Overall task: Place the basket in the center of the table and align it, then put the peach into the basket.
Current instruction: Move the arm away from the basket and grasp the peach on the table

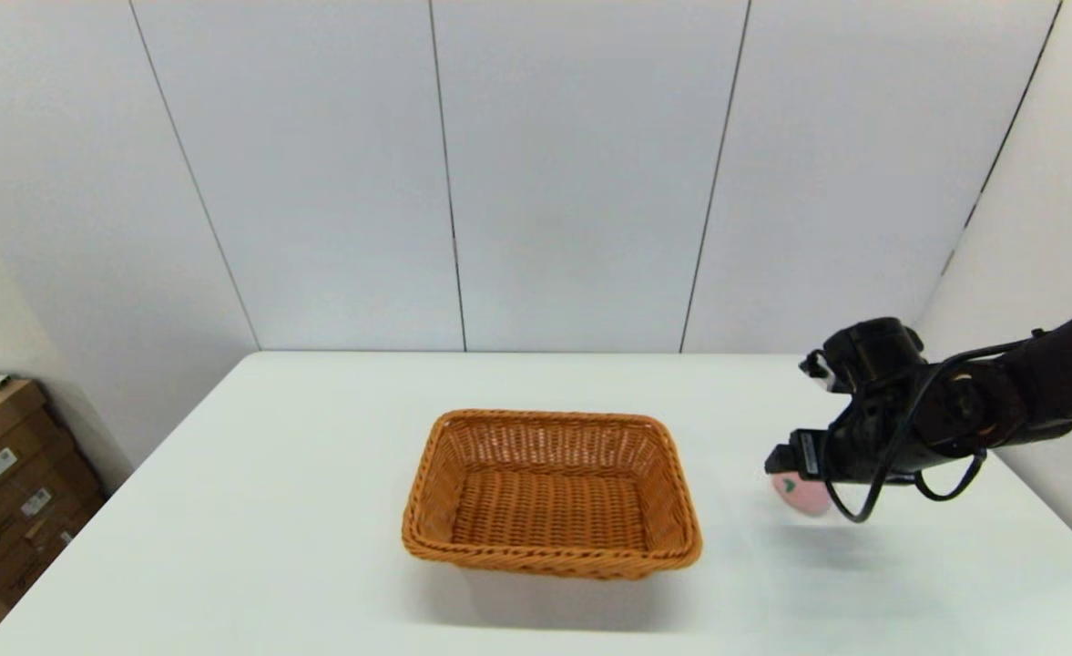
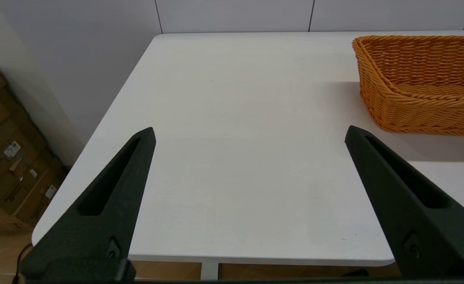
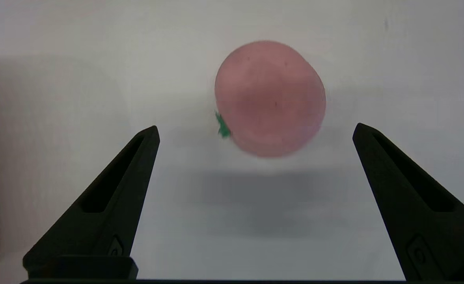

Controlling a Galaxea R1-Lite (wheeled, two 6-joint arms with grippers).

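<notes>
Head view: basket [image 1: 551, 493] at lower centre on the white desk [image 1: 271, 510]; peach [image 1: 800, 493] on the desk at lower right, apart from the basket, beneath the right claw [image 3: 255, 130], fingers wide apart, unclosed. Left claw [image 2: 249, 134] likewise wide, over the desk's near left edge

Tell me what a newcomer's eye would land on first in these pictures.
The orange-brown wicker basket stands out first, sitting empty near the middle of the white table. Next comes the pink peach, lying on the table to the basket's right, with the right tool open and poised above it, not touching. The left tool is open over bare table to the basket's left.
</notes>
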